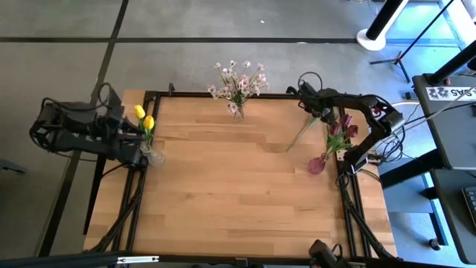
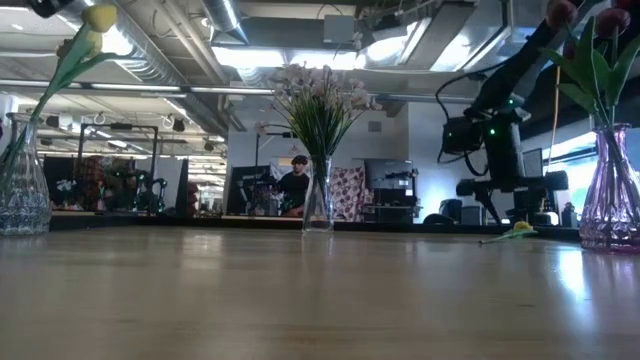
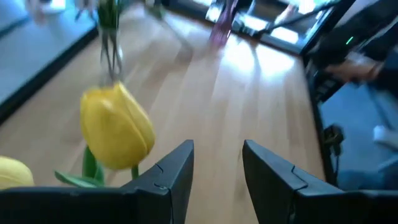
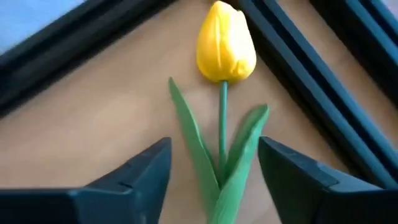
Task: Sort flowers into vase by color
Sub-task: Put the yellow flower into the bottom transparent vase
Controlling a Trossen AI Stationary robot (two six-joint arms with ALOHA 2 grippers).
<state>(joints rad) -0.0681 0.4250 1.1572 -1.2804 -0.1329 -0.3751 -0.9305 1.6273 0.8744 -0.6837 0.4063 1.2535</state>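
Note:
A loose yellow tulip (image 4: 225,43) lies flat on the table by its far right corner; its stem (image 1: 301,135) shows in the high view. My right gripper (image 4: 214,143) hovers open over it, one finger on each side of stem and leaves, touching nothing. Two yellow tulips (image 1: 143,117) stand in a clear vase (image 1: 154,157) at the left edge. My left gripper (image 3: 217,149) is open beside one of those heads (image 3: 117,127), holding nothing. Maroon tulips (image 1: 343,126) stand in a pink vase (image 1: 317,164). Pale pink-white blossoms (image 1: 238,80) fill a clear vase (image 1: 238,112) at the far middle.
A black frame rail (image 4: 311,68) runs close past the loose tulip's head at the corner. The pink vase (image 2: 610,200) stands just nearer than my right arm. The wooden table top (image 1: 230,193) is bare in its middle and near half. A person sits in the room behind (image 2: 293,185).

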